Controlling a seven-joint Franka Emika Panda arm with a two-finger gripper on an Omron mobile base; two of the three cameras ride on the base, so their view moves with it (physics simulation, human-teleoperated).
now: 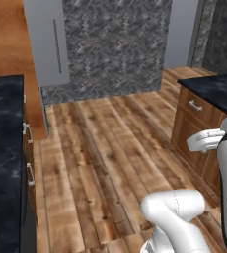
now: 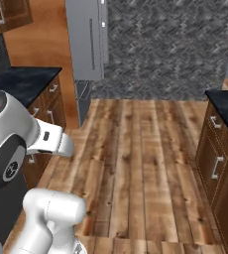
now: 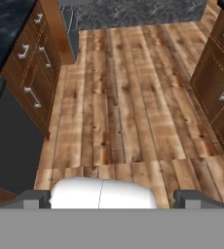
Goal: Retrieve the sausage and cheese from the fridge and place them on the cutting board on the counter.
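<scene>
1. Gripper (image 3: pixel 112 198): jaws spread to full width at the lower edge of the hand view, one dark tip at lower left, the other at lower right; released, nothing between them.
2. Pointed forward and down over bare wooden floor (image 3: pixel 128 97); judged a carrying posture while the base travels, not a reach.
3. Fridge (image 1: pixel 47 42): tall flat grey door panel with a long vertical bar handle, upper left of the left base view; upper middle-left in the right base view. A door stands open, but sausage and cheese, if inside, hidden from inspection.
4. Counter (image 1: pixel 4 148): glossy black marble-look slab with faint white veins, left edge of the left base view; a second stretch at upper right. Reddish wooden cabinets (image 3: pixel 33 78) with silver bar handles beneath.
5. Cutting board: not located on the visible counter stretches.
6. Back wall (image 1: pixel 113 44): grey herringbone-patterned tile, matte.
7. Floor: knotted brown planks running away from the base.
8. Task judged at approach stage; fridge well apart from the arm, door already open.
</scene>
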